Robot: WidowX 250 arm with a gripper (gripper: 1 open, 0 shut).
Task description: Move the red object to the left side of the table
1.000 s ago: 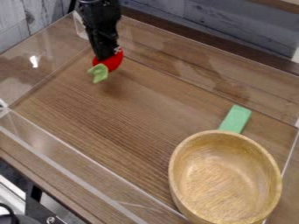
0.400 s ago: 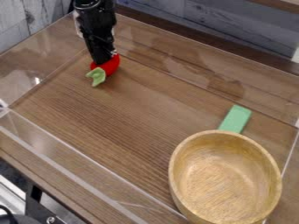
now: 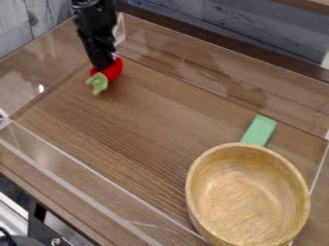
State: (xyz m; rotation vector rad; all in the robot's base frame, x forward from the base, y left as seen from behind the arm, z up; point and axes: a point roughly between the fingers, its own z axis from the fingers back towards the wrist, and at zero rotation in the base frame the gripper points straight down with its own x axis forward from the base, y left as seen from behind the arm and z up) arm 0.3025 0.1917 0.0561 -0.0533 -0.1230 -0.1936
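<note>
Pincer (image 3: 103,55) was clenched on the red fruit (image 3: 107,72), across the tabletop (image 3: 141,130) from the wooden bowl (image 3: 247,195), likely for lowering on the left side. Green block (image 3: 259,131) sat just beyond the bowl, probably irrelevant here.

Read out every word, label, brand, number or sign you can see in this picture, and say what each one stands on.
No readable text anywhere: no word, label, brand, number or sign can be made out on the red toy fruit, the green block, the wooden bowl or the tabletop.
The dark gripper is too small and blurred to tell whether it bears any marking.
</note>
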